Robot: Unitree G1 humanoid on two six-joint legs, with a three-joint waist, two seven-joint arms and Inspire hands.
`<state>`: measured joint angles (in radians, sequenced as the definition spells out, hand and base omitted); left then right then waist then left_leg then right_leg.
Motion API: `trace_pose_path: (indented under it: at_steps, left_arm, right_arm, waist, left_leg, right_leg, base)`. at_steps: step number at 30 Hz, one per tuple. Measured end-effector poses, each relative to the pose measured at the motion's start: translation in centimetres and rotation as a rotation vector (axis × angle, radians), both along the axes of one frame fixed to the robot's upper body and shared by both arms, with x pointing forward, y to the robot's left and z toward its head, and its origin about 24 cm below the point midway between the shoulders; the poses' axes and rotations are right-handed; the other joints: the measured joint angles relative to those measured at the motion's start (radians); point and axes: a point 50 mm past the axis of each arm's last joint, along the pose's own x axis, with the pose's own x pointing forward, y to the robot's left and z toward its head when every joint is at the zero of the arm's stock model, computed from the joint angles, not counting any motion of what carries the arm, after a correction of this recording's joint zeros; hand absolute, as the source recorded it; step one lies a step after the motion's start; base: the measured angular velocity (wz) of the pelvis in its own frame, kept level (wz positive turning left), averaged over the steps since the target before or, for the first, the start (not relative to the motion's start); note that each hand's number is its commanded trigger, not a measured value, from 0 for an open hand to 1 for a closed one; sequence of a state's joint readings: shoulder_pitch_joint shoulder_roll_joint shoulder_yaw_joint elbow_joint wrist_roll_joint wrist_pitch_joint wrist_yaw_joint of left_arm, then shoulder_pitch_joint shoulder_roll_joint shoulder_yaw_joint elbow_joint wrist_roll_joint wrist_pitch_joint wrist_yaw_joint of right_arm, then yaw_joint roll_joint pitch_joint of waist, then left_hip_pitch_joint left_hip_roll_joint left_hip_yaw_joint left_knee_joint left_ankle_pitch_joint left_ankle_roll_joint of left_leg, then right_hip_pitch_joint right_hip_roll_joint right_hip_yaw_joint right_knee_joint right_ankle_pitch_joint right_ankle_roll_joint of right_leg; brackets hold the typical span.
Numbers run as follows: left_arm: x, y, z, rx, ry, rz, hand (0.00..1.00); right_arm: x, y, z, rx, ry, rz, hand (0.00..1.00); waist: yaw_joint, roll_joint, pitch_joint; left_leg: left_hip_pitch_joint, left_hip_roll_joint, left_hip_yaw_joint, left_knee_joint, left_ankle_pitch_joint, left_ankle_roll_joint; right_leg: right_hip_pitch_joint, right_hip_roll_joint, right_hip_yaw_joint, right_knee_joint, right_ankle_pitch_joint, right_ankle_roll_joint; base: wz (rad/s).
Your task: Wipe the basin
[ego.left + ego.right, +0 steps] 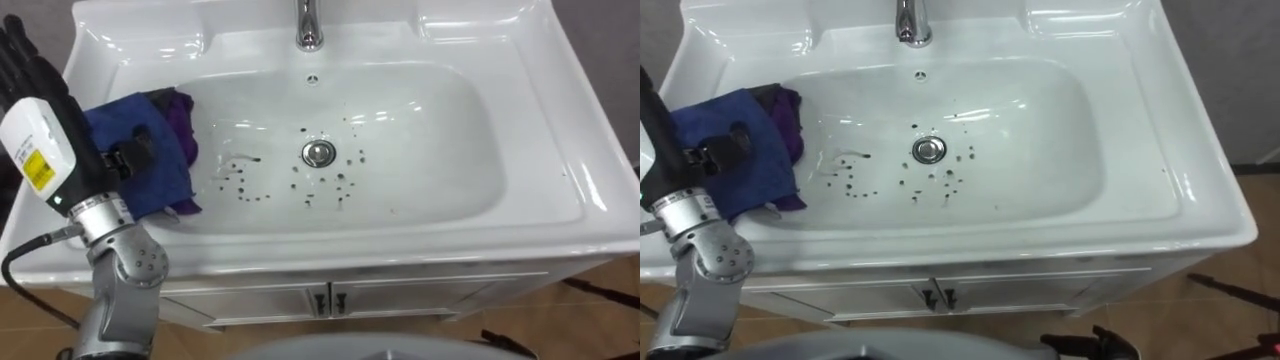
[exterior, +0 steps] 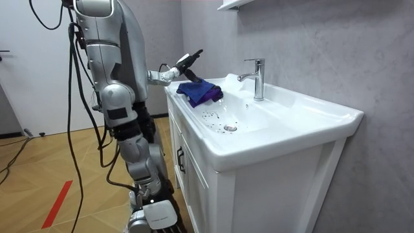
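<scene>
A blue and purple cloth [image 1: 160, 178] lies bunched on the slope of the basin [image 1: 440, 175], left of the drain [image 1: 318, 152]. The left hand [image 1: 42, 112] is over its outer edge, fingers [image 1: 22, 60] straight and apart, thumb touching the cloth. Dark specks [image 1: 240, 186] surround the drain.

The glossy white ceramic basin [image 1: 430, 200] was peppered with small dark specks [image 1: 240, 185] around its silver metal drain [image 1: 318, 152]. At left, the crumpled cloth [image 1: 140, 150] was blue and purple, the left robot hand [image 1: 25, 70] black.
</scene>
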<state>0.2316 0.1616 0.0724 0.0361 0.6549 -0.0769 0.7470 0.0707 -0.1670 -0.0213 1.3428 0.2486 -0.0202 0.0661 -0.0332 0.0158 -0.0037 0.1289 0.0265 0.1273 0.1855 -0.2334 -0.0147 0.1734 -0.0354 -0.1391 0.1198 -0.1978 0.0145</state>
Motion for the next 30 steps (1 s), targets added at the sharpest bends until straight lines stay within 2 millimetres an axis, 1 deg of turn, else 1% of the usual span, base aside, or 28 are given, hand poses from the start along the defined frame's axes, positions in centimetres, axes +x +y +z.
trace_pose_path:
  at_steps: [5, 11, 16, 18, 30]
  left_arm:
    - [0.0, -0.1, -0.1, -0.037, -0.004, -0.005, 0.00]
    - [0.3, -1.3, -0.8, -0.109, 0.042, -0.071, 0.00]
    - [0.0, -1.5, -2.9, -0.221, 0.151, -0.089, 0.00]
    - [-0.1, -1.4, -3.2, -0.235, 0.171, -0.091, 0.00]
    - [-0.1, -1.5, -3.3, -0.236, 0.180, -0.099, 0.00]
  right_arm:
    - [0.0, 0.1, 0.0, 0.005, -0.006, -0.023, 0.00]
    - [0.1, 0.2, -0.1, 0.013, -0.009, -0.032, 0.00]
    - [0.1, 0.3, -0.1, 0.016, -0.006, -0.021, 0.00]
    - [0.1, 0.3, -0.1, 0.017, -0.006, -0.021, 0.00]
    - [0.1, 0.4, -0.1, 0.019, -0.008, -0.018, 0.00]
  waist:
    - [-0.014, -0.002, -0.0001]
    - [-0.014, -0.003, 0.0002]
    - [-0.013, -0.005, 0.0007]
    - [-0.013, -0.008, 0.0024]
    - [-0.013, -0.006, 0.0030]
  left_leg:
    - [0.001, 0.000, 0.000, 0.000, 0.000, 0.000]
    - [0.002, -0.001, 0.000, -0.001, 0.000, 0.000]
    - [0.004, 0.000, 0.002, 0.000, 0.000, 0.000]
    - [0.004, 0.000, 0.002, 0.000, 0.000, 0.000]
    - [0.004, 0.001, 0.003, 0.000, 0.000, 0.000]
  right_leg:
    - [0.000, 0.000, 0.000, 0.000, 0.000, 0.000]
    - [0.001, 0.000, 0.000, 0.000, 0.000, 0.000]
    - [0.002, 0.000, 0.002, 0.001, 0.000, 0.000]
    - [0.001, 0.000, 0.002, 0.001, 0.000, 0.000]
    - [0.001, 0.001, 0.002, 0.004, 0.000, 0.000]
  base:
    - [0.00]
    - [0.00]
    - [0.00]
    - [0.00]
    - [0.00]
